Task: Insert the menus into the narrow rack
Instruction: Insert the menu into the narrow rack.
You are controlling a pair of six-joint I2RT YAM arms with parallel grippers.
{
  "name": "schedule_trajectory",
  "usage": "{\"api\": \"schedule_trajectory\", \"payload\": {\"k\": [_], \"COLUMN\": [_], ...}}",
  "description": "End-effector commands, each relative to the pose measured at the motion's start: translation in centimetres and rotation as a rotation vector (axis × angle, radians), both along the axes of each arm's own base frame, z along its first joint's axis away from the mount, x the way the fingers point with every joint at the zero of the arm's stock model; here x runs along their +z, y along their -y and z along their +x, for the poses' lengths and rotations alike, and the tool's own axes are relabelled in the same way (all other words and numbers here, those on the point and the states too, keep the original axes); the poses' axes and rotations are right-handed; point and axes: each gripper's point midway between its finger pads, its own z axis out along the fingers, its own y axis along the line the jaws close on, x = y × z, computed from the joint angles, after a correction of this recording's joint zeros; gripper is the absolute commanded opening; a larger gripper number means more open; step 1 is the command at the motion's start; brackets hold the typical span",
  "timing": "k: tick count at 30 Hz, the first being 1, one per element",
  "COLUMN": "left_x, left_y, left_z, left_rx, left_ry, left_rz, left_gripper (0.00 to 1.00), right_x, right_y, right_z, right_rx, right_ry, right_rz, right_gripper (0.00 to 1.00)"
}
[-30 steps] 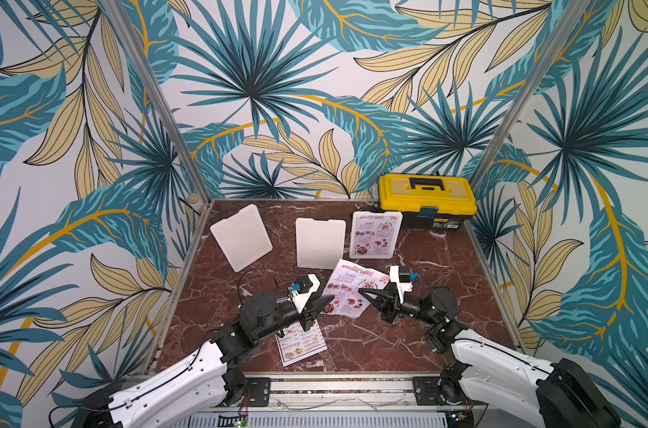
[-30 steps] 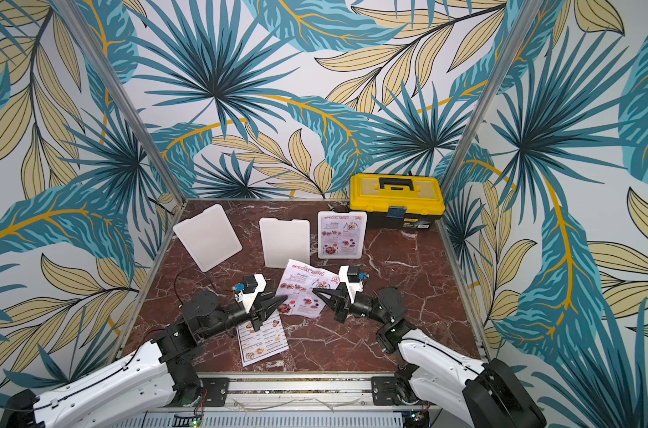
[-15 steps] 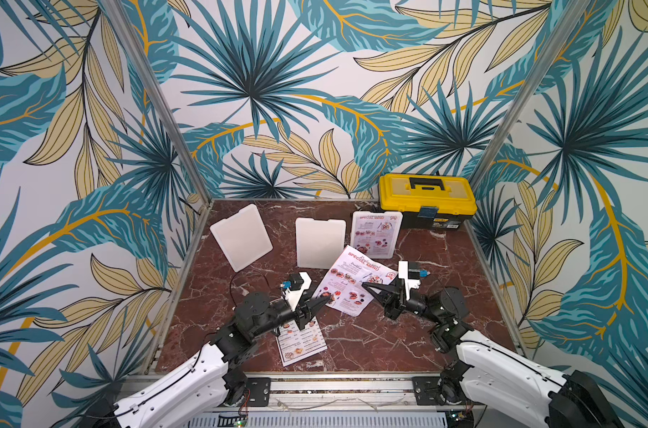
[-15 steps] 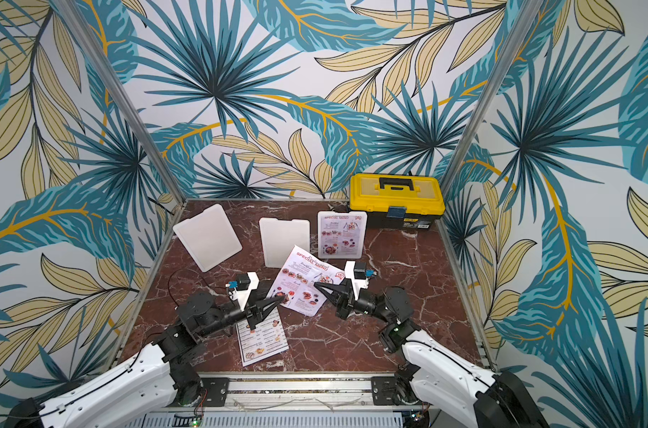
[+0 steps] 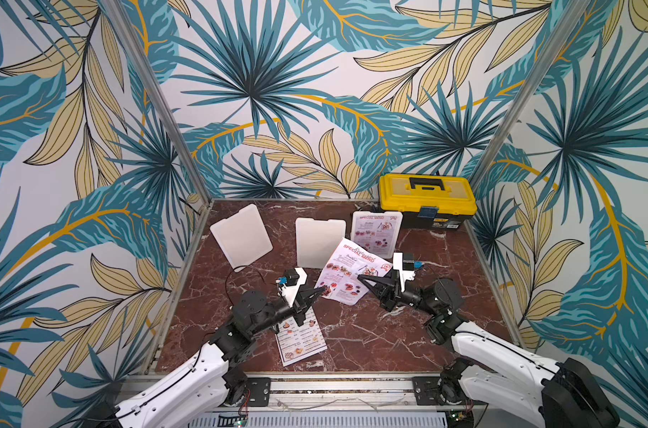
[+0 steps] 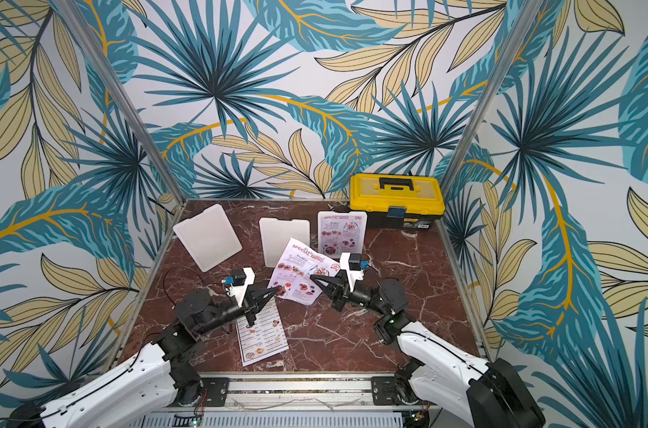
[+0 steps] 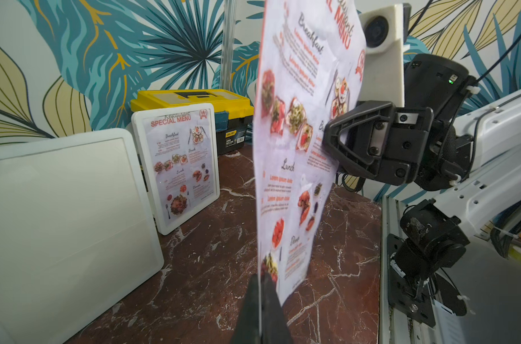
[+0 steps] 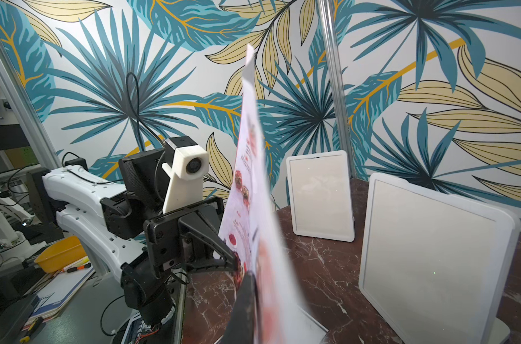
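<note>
A red-titled special menu [image 5: 352,265] hangs upright in the air between my two grippers, also seen in a top view [image 6: 300,266]. My left gripper [image 7: 260,286] is shut on its lower corner. My right gripper [image 8: 251,286] straddles the sheet's opposite edge [image 7: 335,143]. One finger shows and the other is behind the paper, so I cannot tell whether it presses. A white menu [image 5: 302,337] lies flat under the left arm. Two empty white racks [image 5: 241,237] [image 5: 319,242] stand at the back. A third rack [image 5: 376,233] holds a special menu.
A yellow toolbox [image 5: 426,200] sits at the back right corner, behind the filled rack. Patterned walls close in the marble table [image 5: 370,333] on three sides. A loose black cable [image 5: 241,272] arcs above the left wrist.
The special menu has risen off the table and moved slightly back with the right gripper. The left gripper has come up to its lower corner and shut on it.
</note>
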Motion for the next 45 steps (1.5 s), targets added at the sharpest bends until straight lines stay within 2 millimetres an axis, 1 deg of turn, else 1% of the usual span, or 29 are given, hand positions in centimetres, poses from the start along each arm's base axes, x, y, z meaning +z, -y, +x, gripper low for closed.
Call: {"api": "schedule_trajectory", "payload": {"k": [1, 2, 4, 6, 8, 10, 11, 13, 15, 18, 20, 24, 28, 29, 30, 31, 33, 40, 44, 45], "left_x": [0.8, 1.0, 1.2, 1.4, 1.7, 2.1, 2.2, 2.7, 3.0, 3.5, 3.8, 4.4, 4.7, 4.8, 4.9, 4.9, 4.9, 5.0, 5.4, 5.5], "left_y": [-0.4, -0.4, -0.3, -0.4, -0.6, -0.9, -1.1, -1.3, -1.4, -1.5, -1.5, -1.5, -1.9, -1.9, -2.0, -1.9, -1.7, -0.6, -0.5, -0.6], "left_z": [1.4, 1.6, 2.1, 2.7, 3.2, 3.7, 3.9, 4.2, 4.5, 5.0, 5.2, 5.8, 6.5, 6.7, 6.8, 6.8, 7.0, 6.6, 6.7, 6.8], "left_rx": [0.053, 0.052, 0.058, 0.069, 0.080, 0.094, 0.098, 0.097, 0.102, 0.108, 0.109, 0.113, 0.126, 0.124, 0.121, 0.114, 0.104, 0.022, 0.024, 0.029], "left_ry": [0.019, 0.019, 0.017, 0.014, 0.015, 0.019, 0.021, 0.025, 0.028, 0.031, 0.032, 0.036, 0.032, 0.030, 0.029, 0.027, 0.025, 0.032, 0.043, 0.045], "left_rz": [-0.005, -0.003, 0.001, 0.002, 0.000, -0.002, -0.003, -0.009, -0.011, -0.015, -0.017, -0.021, -0.024, -0.025, -0.026, -0.025, -0.022, -0.008, -0.009, -0.010], "left_gripper": [0.00, 0.00, 0.00, 0.00, 0.00, 0.00, 0.00, 0.00, 0.00, 0.00, 0.00, 0.00, 0.00, 0.00, 0.00, 0.00, 0.00, 0.00, 0.00, 0.00], "right_x": [1.1, 1.3, 1.9, 2.4, 2.9, 3.0, 3.0, 2.8, 2.5, 2.2, 1.9, 2.1, 2.1, 2.2, 2.4, 2.6, 3.0, 4.3, 4.8, 5.0], "right_y": [0.1, 0.1, 0.0, 0.0, 0.0, -0.1, 0.0, 0.1, 0.2, -0.1, -0.5, -1.3, -1.2, -1.1, -0.7, -0.3, 0.3, -0.4, -0.5, -0.4], "right_z": [1.1, 1.3, 2.1, 2.9, 3.8, 4.8, 5.2, 6.3, 7.0, 7.6, 8.1, 8.9, 10.2, 10.4, 10.8, 11.1, 11.6, 11.5, 11.3, 11.2], "right_rx": [-0.042, -0.049, -0.059, -0.065, -0.070, -0.073, -0.076, -0.082, -0.076, -0.048, -0.034, 0.001, -0.003, -0.001, 0.000, 0.002, 0.011, 0.094, 0.114, 0.116], "right_ry": [0.020, 0.025, 0.021, 0.014, 0.008, -0.005, -0.013, -0.038, -0.055, -0.066, -0.081, -0.084, -0.089, -0.092, -0.090, -0.092, -0.081, -0.038, -0.028, -0.025], "right_rz": [0.003, 0.000, -0.009, -0.017, -0.019, -0.022, -0.021, -0.018, -0.009, 0.002, 0.001, 0.003, 0.010, 0.017, 0.032, 0.051, 0.082, 0.114, 0.129, 0.132], "right_gripper": [0.17, 0.17, 0.10, 0.08, 0.06, 0.06, 0.08, 0.20, 0.27, 0.33, 0.35, 0.35, 0.35, 0.37, 0.43, 0.46, 0.49, 0.60, 0.60, 0.57]}}
